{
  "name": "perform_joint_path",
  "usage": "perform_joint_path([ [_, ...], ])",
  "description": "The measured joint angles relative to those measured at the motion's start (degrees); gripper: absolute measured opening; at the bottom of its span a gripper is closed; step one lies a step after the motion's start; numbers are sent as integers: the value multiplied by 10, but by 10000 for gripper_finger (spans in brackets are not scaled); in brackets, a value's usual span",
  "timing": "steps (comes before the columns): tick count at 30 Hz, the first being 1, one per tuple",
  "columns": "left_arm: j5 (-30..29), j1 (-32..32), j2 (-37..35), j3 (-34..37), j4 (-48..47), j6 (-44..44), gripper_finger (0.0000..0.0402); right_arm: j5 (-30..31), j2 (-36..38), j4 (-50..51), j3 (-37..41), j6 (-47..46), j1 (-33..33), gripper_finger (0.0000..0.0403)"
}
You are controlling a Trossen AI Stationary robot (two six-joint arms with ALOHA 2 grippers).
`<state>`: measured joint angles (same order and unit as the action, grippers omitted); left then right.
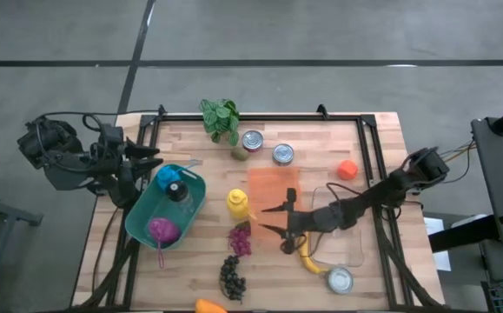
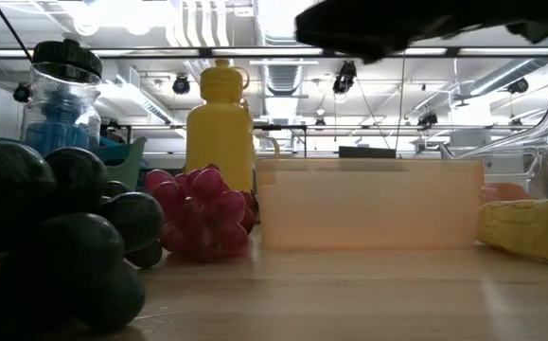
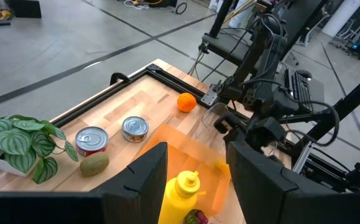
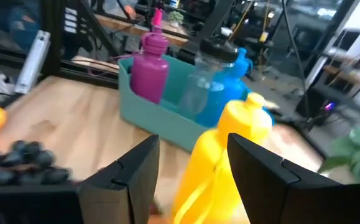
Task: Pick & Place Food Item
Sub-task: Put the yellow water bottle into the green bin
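Wooden butcher-block worktop (image 1: 208, 148) w/ a black metal frame, seen from above, standing on a grey concrete floor (image 1: 320, 35) marked by dark lines. Low view looks across the wood into a bright workshop w/ ceiling strip lights and hanging cables.

Right pincer (image 1: 283, 222) hangs over the worktop's centre, at the near edge of an orange translucent tray (image 1: 273, 187) — fingers apart, nothing between them. A banana (image 1: 312, 261), the food item, lies on the wood just beside that pincer, next to a clear container (image 1: 342, 222). Red grapes (image 1: 240, 240) sit by a yellow squeeze bottle (image 1: 238, 203); dark grapes (image 1: 232, 276) lie nearer the front edge.

Left pincer (image 1: 147, 156) waits at the worktop's left edge, above a teal bin (image 1: 195, 204) holding a blue bottle (image 1: 175, 184) and a magenta bottle (image 1: 162, 229); fingers apart, empty.

At the back: a potted plant (image 1: 221, 117), a kiwi (image 1: 239, 154), two cans (image 1: 252, 140), and an orange (image 1: 347, 169) to the right.
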<state>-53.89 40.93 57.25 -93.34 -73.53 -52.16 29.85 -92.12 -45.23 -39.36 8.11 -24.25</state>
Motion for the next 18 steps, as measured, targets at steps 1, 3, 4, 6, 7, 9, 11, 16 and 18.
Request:
perform_joint_path([
  [1,0,0,0,0,0,0,173,-2,13,0,14,-19,-4,189],
  [3,0,0,0,0,0,0,173,-9,42,-7,44,-53,-13,189],
  [4,0,0,0,0,0,0,173,-9,60,-3,62,-61,-18,189],
  [6,0,0,0,0,0,0,173,-14,93,-6,88,-64,-27,189],
  [7,0,0,0,0,0,0,173,-14,112,-5,105,-62,-33,189],
  [9,0,0,0,0,0,0,173,-18,148,-7,127,-62,-39,189],
  [11,0,0,0,0,0,0,173,-28,187,-3,154,-66,-43,189],
  [16,0,0,0,0,0,0,173,-60,265,-7,199,-80,-43,189],
  [18,0,0,0,0,0,0,173,-64,292,-3,217,-80,-43,189],
])
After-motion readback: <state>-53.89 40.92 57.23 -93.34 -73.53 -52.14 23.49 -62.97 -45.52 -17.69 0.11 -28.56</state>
